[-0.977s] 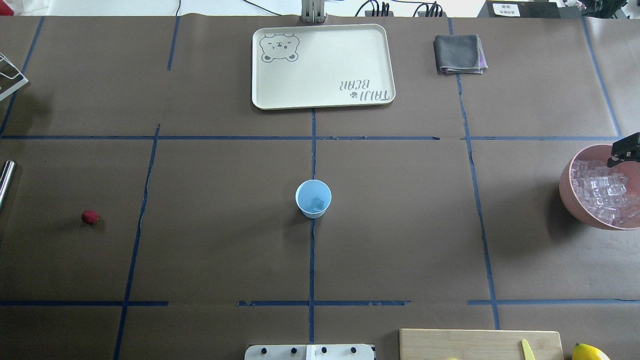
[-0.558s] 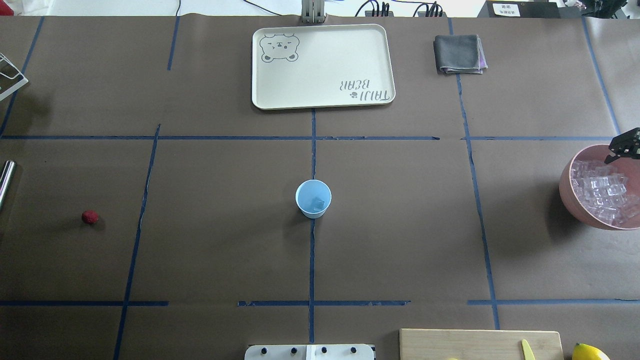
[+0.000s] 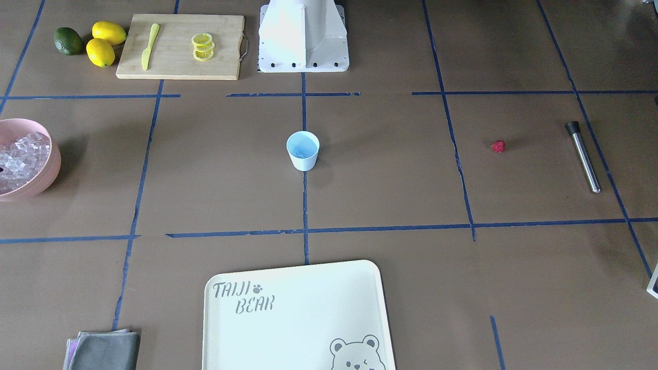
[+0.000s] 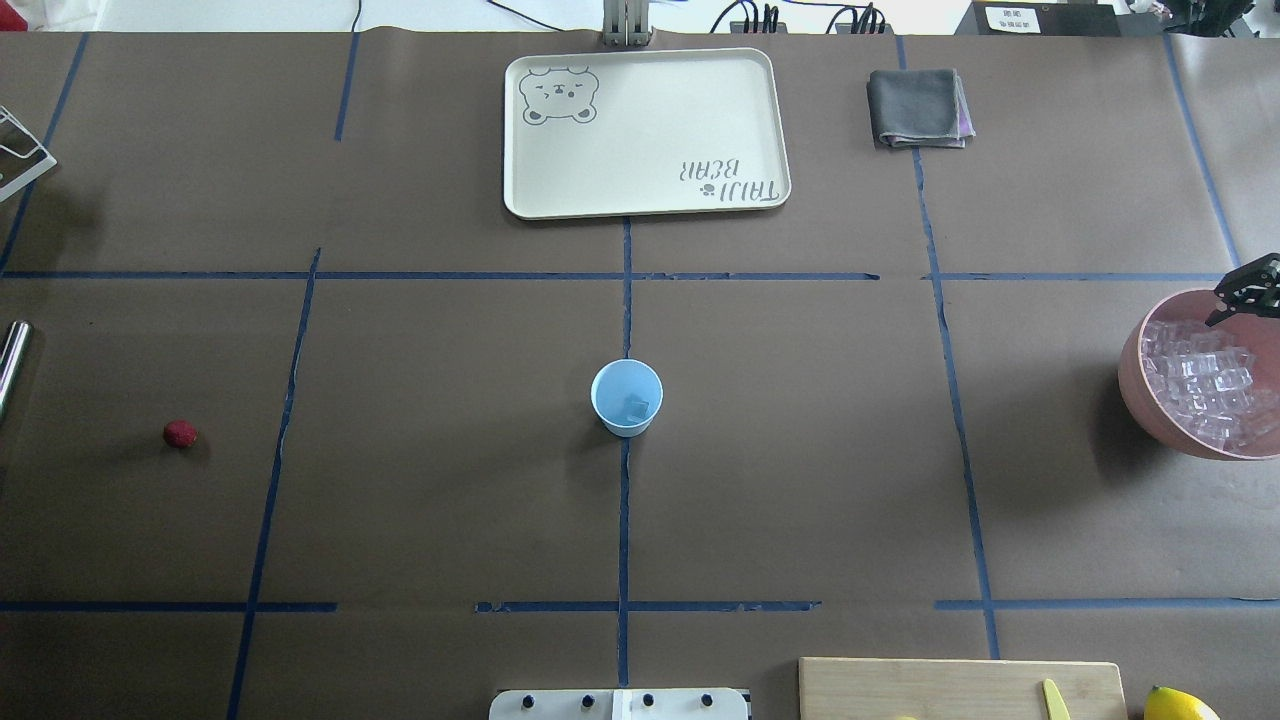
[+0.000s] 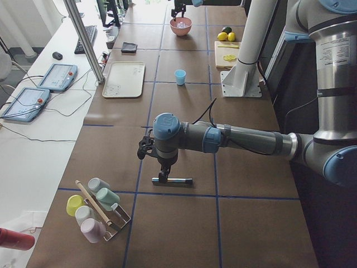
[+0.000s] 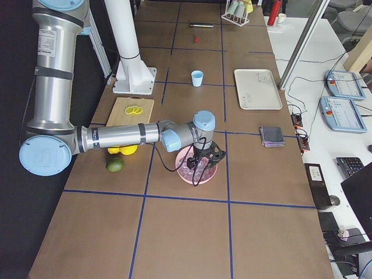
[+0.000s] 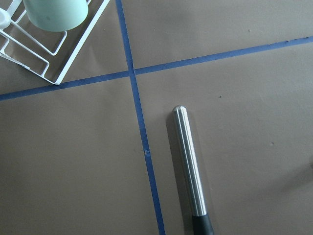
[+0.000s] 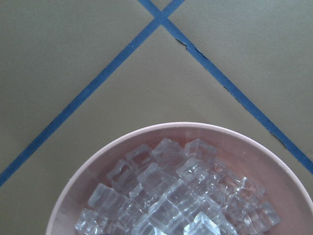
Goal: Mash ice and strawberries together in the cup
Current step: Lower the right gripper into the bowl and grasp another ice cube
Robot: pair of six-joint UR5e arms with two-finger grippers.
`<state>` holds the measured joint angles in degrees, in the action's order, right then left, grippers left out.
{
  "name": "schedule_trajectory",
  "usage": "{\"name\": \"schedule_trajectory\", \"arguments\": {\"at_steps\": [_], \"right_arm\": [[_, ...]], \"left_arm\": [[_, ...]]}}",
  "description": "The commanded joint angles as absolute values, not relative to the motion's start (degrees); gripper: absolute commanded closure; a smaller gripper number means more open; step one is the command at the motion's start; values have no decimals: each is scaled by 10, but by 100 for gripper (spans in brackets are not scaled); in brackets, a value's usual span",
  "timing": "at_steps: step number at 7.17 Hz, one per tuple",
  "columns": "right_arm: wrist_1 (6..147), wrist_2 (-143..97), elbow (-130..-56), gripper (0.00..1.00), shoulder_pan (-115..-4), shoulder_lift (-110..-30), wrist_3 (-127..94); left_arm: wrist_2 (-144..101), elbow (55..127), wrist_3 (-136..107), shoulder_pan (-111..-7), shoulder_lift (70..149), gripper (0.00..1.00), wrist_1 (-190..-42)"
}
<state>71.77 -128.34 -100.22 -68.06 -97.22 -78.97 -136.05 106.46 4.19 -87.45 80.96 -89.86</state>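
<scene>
The pale-blue cup (image 4: 627,397) (image 3: 303,150) stands upright at the table's centre with one ice cube (image 4: 637,408) inside. More ice (image 8: 171,196) (image 4: 1200,385) fills the pink bowl (image 4: 1135,385) at the right edge. The red strawberry (image 4: 180,433) (image 3: 497,146) lies alone on the left side. My right gripper (image 4: 1250,290) (image 6: 200,160) hangs over the bowl's far rim, only partly in view, and I cannot tell its state. My left gripper (image 5: 162,176) hovers over the black end of a steel muddler (image 7: 188,166) (image 3: 582,155); its fingers show in no close view.
A cream tray (image 4: 645,130) and a folded grey cloth (image 4: 918,107) lie on the far side. A cutting board (image 3: 180,46) with lemon slices and a yellow knife, lemons (image 3: 105,43) and a green fruit (image 3: 68,41) sit near the robot base (image 3: 303,36). A cup rack (image 5: 95,206) stands far left.
The right gripper has turned slightly over the bowl's rim. Cup, strawberry and muddler have not moved.
</scene>
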Motion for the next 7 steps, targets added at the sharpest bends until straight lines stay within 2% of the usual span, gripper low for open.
{"name": "schedule_trajectory", "arguments": {"at_steps": [1, 3, 7], "right_arm": [[604, -1280, -929, 8, -680, -972, -899], [579, -1282, -918, 8, -682, -976, -915], [584, -1286, -960, 10, -683, -996, -949]], "left_arm": [[-1361, 1073, 42, -875, 809, 0, -898], [-1361, 1086, 42, -877, 804, 0, -898], [-1361, 1089, 41, -877, 803, 0, -898]]}}
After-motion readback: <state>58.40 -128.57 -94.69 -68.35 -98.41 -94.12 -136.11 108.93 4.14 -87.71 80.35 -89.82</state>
